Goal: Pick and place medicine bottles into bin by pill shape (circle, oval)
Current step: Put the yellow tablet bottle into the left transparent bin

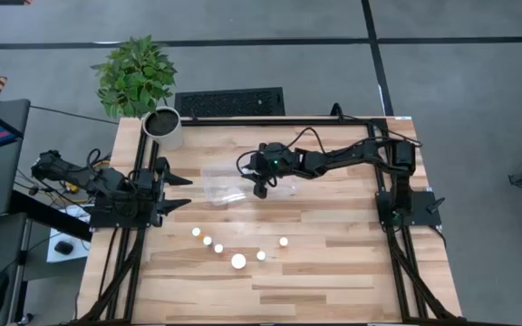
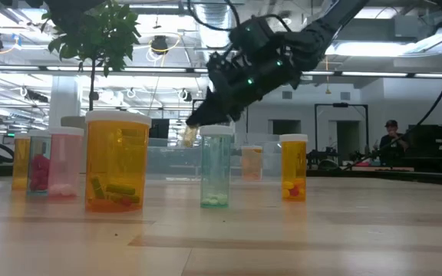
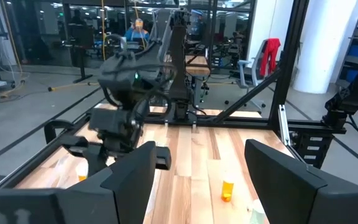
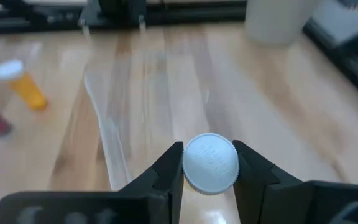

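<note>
Now your right gripper (image 4: 207, 167) is closed on a bottle's (image 4: 211, 163) white cap, above the clear bin (image 1: 220, 186). Light, slippery plastic: hold it at the cap. Left gripper (image 1: 172, 192) waits open at left.

The worktop (image 1: 333, 263) is pale wood in striped planks. The medicine bottles (image 2: 117, 161) are orange, teal and pink, capped white. The black right end effector (image 4: 209, 163) grips a ridged white cap (image 4: 211, 163); the bin (image 1: 220, 186) is clear.

Grey floor (image 1: 478, 109) crossed by dark lines surrounds the table; a potted plant (image 1: 136, 74) (leafy, green) stands at its far-left corner.
</note>
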You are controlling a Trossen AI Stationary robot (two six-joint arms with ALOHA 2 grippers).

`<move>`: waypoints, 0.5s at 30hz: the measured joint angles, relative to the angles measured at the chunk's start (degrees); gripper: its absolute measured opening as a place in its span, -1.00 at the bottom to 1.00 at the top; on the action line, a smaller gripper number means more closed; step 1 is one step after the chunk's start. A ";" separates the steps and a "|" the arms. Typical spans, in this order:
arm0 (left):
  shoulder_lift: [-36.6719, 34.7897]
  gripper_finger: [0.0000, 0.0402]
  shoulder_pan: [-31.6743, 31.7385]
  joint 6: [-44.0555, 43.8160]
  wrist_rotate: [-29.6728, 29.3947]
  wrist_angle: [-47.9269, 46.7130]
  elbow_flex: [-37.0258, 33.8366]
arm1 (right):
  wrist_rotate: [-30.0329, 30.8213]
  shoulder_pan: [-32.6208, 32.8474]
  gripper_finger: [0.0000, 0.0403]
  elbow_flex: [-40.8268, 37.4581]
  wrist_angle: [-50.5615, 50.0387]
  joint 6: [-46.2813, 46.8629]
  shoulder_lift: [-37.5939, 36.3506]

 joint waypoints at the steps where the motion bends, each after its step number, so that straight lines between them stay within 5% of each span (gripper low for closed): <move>1: 0.01 0.19 0.00 0.01 -0.04 0.00 0.00 | 0.90 0.13 -0.44 0.89 -0.37 -0.64 -0.12; 15: 0.01 0.19 0.02 0.44 -0.64 0.09 0.00 | 3.62 -0.22 -0.44 5.92 -4.57 -2.14 3.45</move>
